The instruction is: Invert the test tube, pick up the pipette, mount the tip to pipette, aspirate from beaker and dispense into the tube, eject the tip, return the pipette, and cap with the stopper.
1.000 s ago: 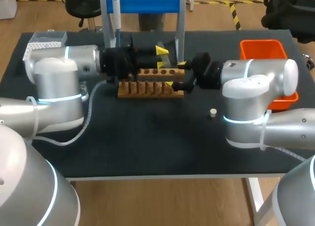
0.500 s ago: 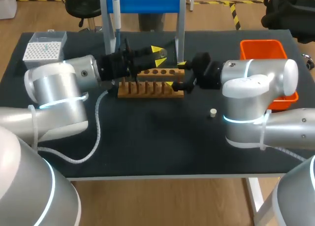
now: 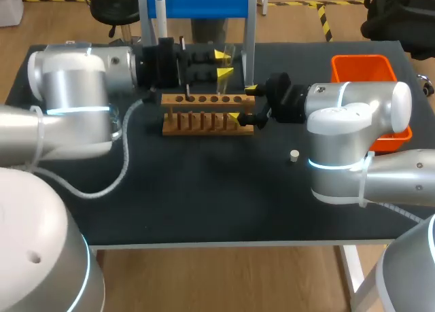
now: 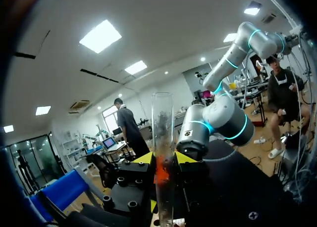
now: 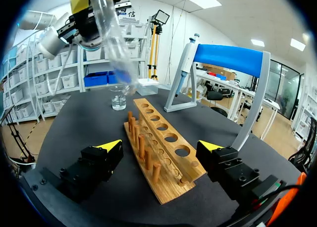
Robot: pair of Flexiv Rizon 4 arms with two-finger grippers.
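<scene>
The test tube [image 4: 162,120] is up off the bench [image 3: 204,196], clamped between the two yellow tips of the left claw [image 4: 163,158], which is closed onto the glass from both sides. From the right wrist it shows tilted in the air above the far end of the wooden rack [image 3: 204,115], not seated in any hole. It looks to be thin clear glass: light, stiff, smooth enough to slide in a loose pinch and brittle enough to crack under a hard one. The sound hold is likely the one shown, on the straight wall near the middle, well away from the rim, with modest pressure, since turning it over would let a slack grip slip. Which end is the mouth cannot be told for certain from the head view; in the left wrist view the end farther from the tips seems to carry an open rim.

The right claw [image 3: 243,103] is spread wide and holds nothing, its fingers standing either side of the rack's near end without touching it. The pipette [image 3: 160,20] hangs on the blue-topped stand [image 3: 204,3] behind the rack. The beaker [image 5: 118,99] sits on the bench beyond the rack's far end. The small pale stopper [image 3: 293,156] lies alone in front of the right arm, well apart from the rack, and an orange bin [image 3: 363,71] stands at the right edge
</scene>
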